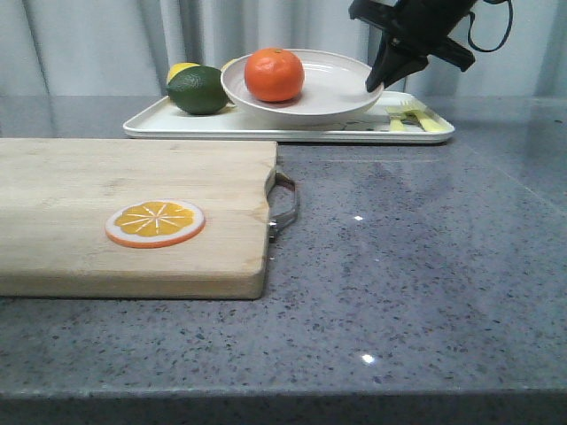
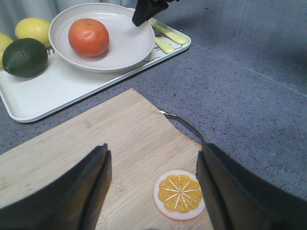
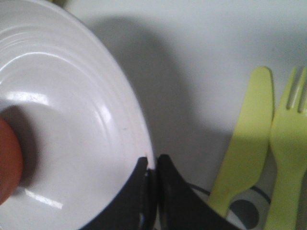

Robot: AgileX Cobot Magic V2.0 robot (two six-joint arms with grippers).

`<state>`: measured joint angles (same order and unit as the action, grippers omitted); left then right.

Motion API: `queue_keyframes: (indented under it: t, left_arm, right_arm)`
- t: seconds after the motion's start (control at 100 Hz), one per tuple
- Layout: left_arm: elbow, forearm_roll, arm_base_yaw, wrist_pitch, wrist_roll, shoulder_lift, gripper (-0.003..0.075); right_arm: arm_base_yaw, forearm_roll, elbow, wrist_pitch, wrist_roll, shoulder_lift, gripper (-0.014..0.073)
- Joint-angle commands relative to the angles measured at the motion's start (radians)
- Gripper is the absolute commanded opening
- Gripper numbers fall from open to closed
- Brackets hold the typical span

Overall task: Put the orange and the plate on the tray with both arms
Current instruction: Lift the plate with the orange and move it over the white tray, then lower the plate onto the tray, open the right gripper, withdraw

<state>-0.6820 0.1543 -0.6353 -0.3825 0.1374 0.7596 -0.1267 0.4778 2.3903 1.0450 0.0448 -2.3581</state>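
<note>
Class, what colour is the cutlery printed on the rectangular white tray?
Pale yellow cutlery print, clearest in the right wrist view.

The right gripper reaches down from the upper right, its fingers pinched almost together on the plate rim, while the left gripper hangs well back from it with its two fingers partly spread and holding nothing.

Bench: dark grey speckled stone-look top, glossy, with small bright light reflections right of centre and near the front edge. Far side: pale grey-white curtain hanging in vertical folds across the full width. Lighting even and soft.
</note>
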Motion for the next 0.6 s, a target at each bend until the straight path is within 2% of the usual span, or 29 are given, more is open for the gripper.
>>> queue_keyframes:
  t: [0.0,0.5,0.59]
  left_arm:
    - [-0.028,0.005,0.002,0.078,0.002,-0.007,0.0384]
    - [-0.028,0.005,0.002,0.078,0.002,-0.007,0.0384]
    - [-0.028,0.005,0.002,0.078,0.002,-0.007,0.0384]
  right_arm:
    - [0.013,0.042,0.035,-0.078,0.006,0.065,-0.0066]
    - [0.016,0.042,0.035,-0.072,0.006,0.019,-0.0064]
    - [0.016,0.042,0.035,-0.069,0.006,0.019,-0.0018]
